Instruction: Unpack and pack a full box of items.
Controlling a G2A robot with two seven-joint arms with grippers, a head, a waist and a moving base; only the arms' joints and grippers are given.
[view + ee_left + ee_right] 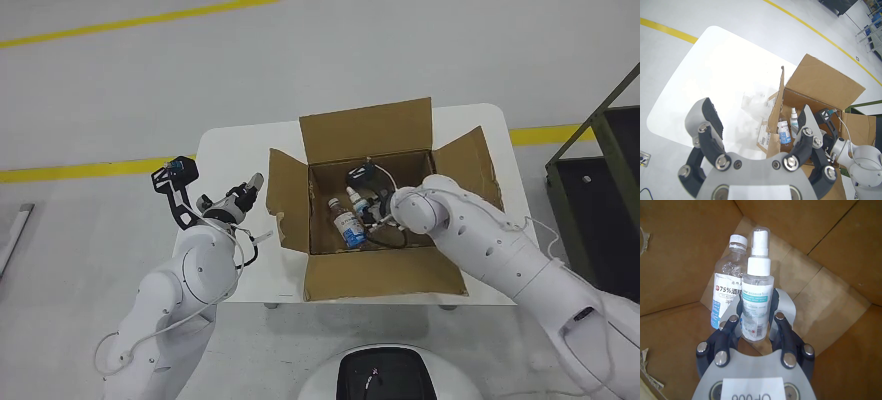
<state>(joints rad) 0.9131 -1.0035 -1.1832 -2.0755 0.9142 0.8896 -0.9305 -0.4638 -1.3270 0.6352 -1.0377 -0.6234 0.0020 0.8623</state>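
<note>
Open box (365,125) — spray bottle (757,291), capped bottle (727,279) inside.

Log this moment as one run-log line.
right hand: opening around spray bottle, inside box | alcohol bottle: in box, beside spray bottle | left hand: open, empty, over table beside box

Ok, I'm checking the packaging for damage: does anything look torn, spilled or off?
The brown cardboard box has a ragged, torn edge on its side flap near the left gripper, and torn tan shreds cling to an inner wall. Nothing spilled; the clear spray bottle with white pump, between the jaws of the right gripper, looks intact.
</note>
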